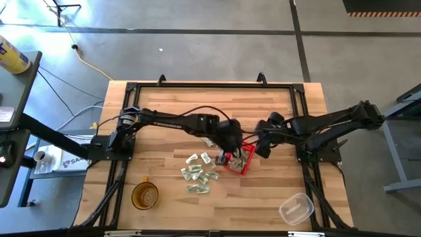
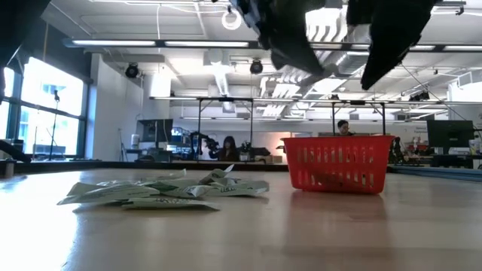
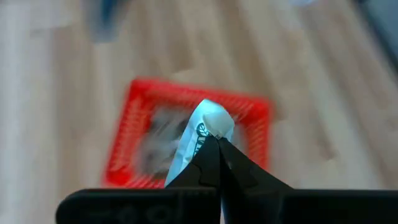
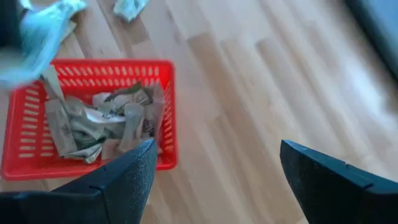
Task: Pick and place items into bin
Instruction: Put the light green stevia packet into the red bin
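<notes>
1. The left wrist view shows the left end effector (image 3: 219, 142) clamped on a pale packet (image 3: 202, 130), above the red basket (image 3: 127, 134).
2. The right end effector (image 4: 217, 168) hangs wide open, holding nothing, beside the basket.
3. The right wrist view shows crumpled packets (image 4: 102, 121) inside the basket.
4. Loose packets (image 1: 199, 175) lie on the worktop (image 1: 164, 99); an amber cup (image 1: 145, 195) and a clear container (image 1: 296, 209) stand apart.

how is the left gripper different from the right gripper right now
The left gripper is shut, pinching a pale packet; the right gripper stands open and holds nothing. In the left wrist view the left gripper hangs over the red basket; in the right wrist view the right gripper sits beside the basket's edge, over bare wood. Both hover above the table near the basket.
</notes>
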